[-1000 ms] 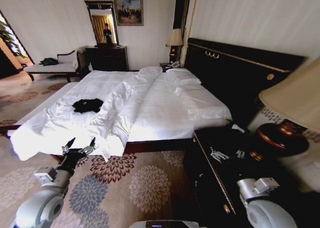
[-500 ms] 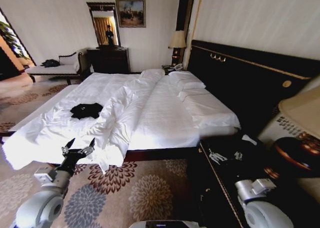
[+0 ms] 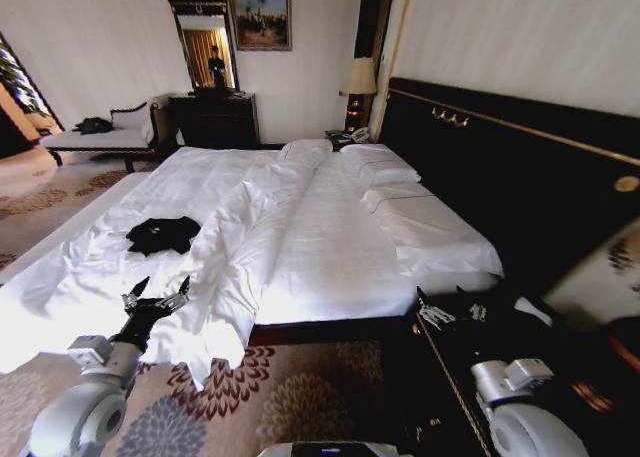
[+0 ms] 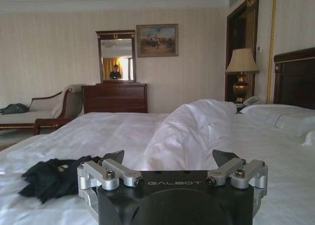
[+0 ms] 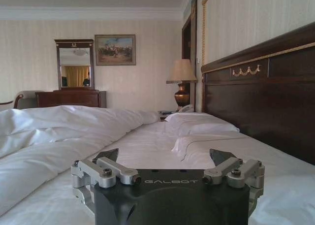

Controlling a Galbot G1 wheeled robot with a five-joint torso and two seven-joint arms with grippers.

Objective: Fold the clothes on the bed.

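We see rumpled white duvet around the black T-shirt [image 3: 162,233] on the bed [image 3: 330,262]. A bunched ridge of white duvet [image 3: 245,242] rises just beside it, perhaps blocking reach from the headboard [image 3: 520,192] side.

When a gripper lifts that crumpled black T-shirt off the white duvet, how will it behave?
The black soft-fabric T-shirt lies crumpled, so it will probably drape limply from one pinch. It looks thin and light. The rumpled white duvet underneath might get pinched up with it.

Head camera looks forward and down across the bed [image 3: 330,247] from its side. Both wrist cameras face level toward the far wall, apparently low, sharing the mirror [image 4: 116,56].
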